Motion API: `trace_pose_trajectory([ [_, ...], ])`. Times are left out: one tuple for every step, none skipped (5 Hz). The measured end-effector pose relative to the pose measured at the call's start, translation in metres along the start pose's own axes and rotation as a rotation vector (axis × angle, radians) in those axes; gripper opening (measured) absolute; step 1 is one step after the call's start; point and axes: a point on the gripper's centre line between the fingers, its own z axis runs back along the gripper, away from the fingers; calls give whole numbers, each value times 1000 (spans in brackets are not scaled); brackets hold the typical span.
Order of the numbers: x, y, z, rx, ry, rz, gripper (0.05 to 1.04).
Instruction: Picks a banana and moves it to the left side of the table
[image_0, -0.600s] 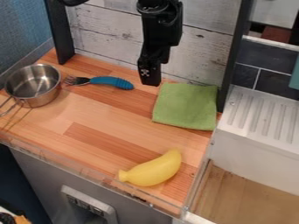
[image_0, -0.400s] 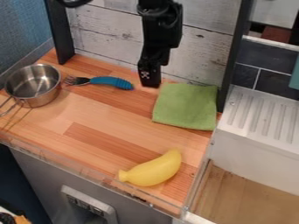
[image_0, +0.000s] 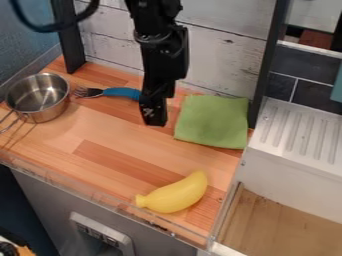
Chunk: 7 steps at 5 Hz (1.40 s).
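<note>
Wooden worktop (image_0: 100, 135) below; tool (image_0: 154, 121) has just dropped nearer toy banana (image_0: 175, 194), so approach seems begun, pick still ahead. Tool wide or narrow: cannot tell.

The black robot arm (image_0: 162, 50) enters at the top edge of the view, slightly left of centre, and extends downward in a near-vertical pose. Its jointed segments lead to the gripper (image_0: 154, 120), the distal end, which points downward.
</note>
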Motion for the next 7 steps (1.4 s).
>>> trace_pose_trajectory([
  [2,-28,5,-16,89,94,1000],
  [6,-56,3,1,33,251,1000],
  [16,-75,3,-9,-23,437,1000],
  [20,-90,-5,2,-65,567,1000],
  [22,-90,-18,10,-33,580,1000],
  [26,-89,-37,33,19,553,1000],
  [29,-86,-51,30,2,561,1000],
])
